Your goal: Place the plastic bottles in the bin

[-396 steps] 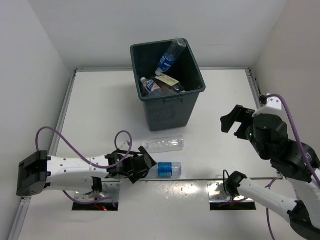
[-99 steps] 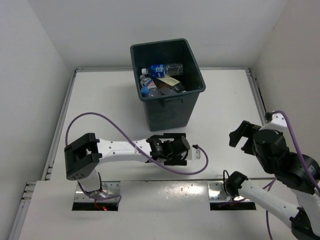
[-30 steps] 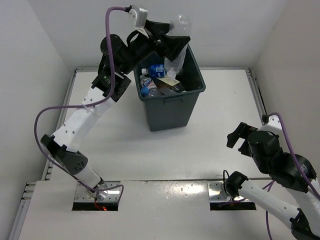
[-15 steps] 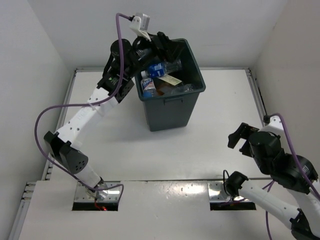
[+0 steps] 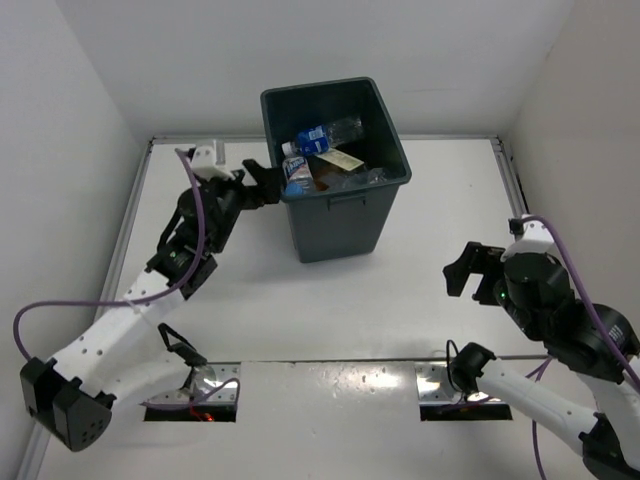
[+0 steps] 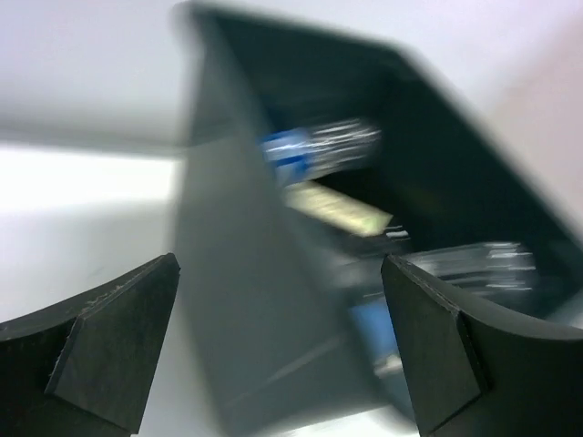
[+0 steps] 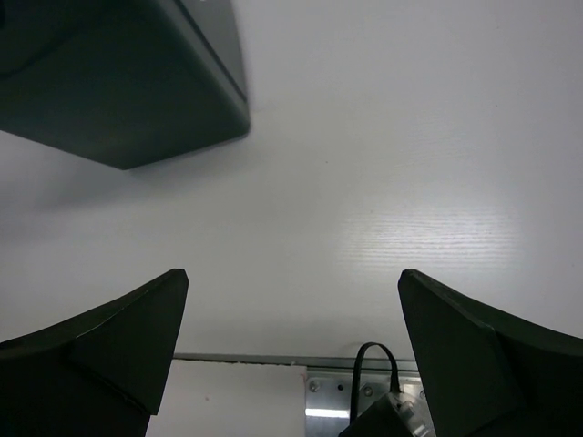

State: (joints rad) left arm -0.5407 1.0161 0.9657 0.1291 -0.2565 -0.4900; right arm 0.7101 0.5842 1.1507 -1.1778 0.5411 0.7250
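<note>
The dark grey-green bin stands upright at the back middle of the table. Several plastic bottles with blue labels lie inside it, blurred in the left wrist view as plastic bottles in the bin. My left gripper is open and empty, just left of the bin's near left corner. My right gripper hangs open and empty over the table on the right; in its wrist view the right gripper sees only the bin's base and bare table.
White walls close the table on three sides. A metal rail and two base plates run along the near edge. A purple cable loops from the left arm.
The left arm has risen from near the table to the left side of the bin's rim, empty. The clear bottle it held a second ago now lies in the bin. The right arm barely shifted.
</note>
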